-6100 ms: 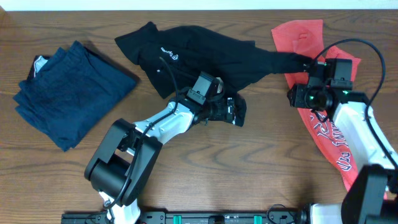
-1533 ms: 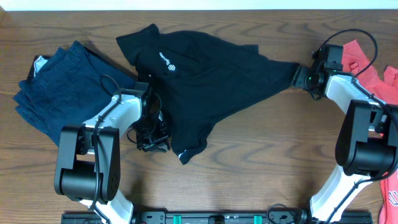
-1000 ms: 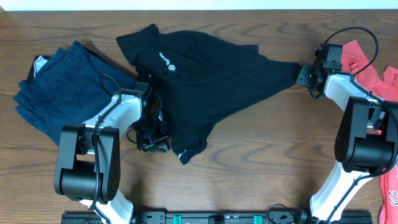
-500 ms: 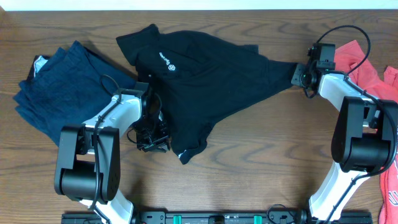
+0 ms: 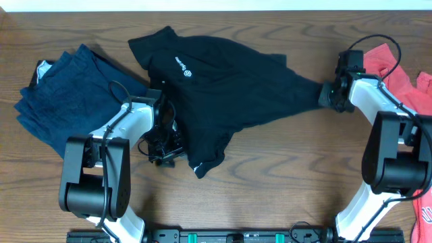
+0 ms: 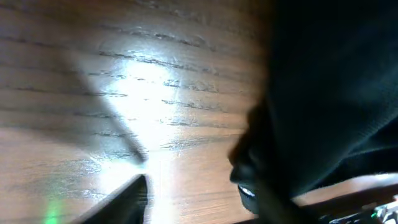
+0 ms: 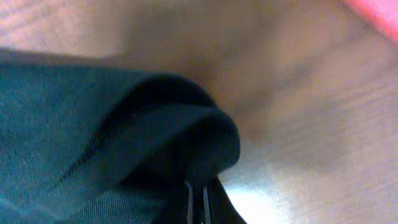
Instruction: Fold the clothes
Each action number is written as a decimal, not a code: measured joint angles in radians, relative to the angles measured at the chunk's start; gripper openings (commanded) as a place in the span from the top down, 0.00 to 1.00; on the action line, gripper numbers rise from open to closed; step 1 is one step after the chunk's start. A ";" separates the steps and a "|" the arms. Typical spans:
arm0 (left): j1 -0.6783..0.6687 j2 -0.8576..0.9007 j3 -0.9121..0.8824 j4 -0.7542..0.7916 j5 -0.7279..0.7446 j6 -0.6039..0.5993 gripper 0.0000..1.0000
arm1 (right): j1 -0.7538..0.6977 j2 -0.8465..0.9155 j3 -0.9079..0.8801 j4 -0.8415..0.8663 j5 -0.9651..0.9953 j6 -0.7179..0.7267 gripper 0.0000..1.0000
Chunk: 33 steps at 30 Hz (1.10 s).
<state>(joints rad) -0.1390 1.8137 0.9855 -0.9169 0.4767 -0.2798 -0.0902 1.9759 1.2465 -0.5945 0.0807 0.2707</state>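
Observation:
The black T-shirt (image 5: 229, 88) with a small white chest logo lies spread across the middle of the table, its lower tip pointing at the front edge. My right gripper (image 5: 326, 95) is shut on the shirt's right end; in the right wrist view the fingers (image 7: 198, 194) pinch a fold of the black fabric (image 7: 124, 137). My left gripper (image 5: 166, 152) is low at the shirt's left lower edge. In the left wrist view its fingers (image 6: 193, 186) stand apart over bare wood, with the black fabric (image 6: 323, 93) against the right finger.
A navy garment (image 5: 71, 101) lies crumpled at the far left, close to my left arm. A red garment (image 5: 401, 67) lies at the right edge behind my right arm, with another red patch (image 5: 425, 212) at the front right.
My right gripper has come down and closed on the black shirt's right end. My left arm has moved to the left.

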 measured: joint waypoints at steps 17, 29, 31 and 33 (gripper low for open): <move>0.000 -0.007 -0.002 0.120 0.061 0.023 0.33 | 0.000 -0.038 -0.018 -0.176 0.006 -0.012 0.99; 0.000 -0.009 -0.003 0.301 0.120 0.043 0.94 | 0.000 -0.039 -0.018 -0.185 0.006 -0.012 0.99; 0.000 -0.009 -0.003 0.304 0.119 0.046 0.94 | 0.000 -0.039 -0.018 -0.196 0.005 -0.012 0.99; 0.000 -0.009 -0.003 0.295 0.119 0.049 0.94 | 0.000 -0.040 -0.018 -0.213 0.001 -0.012 0.99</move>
<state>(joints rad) -0.1390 1.8046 0.9829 -0.6216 0.5961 -0.2310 -0.0906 1.9362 1.2282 -0.8078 0.0814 0.2584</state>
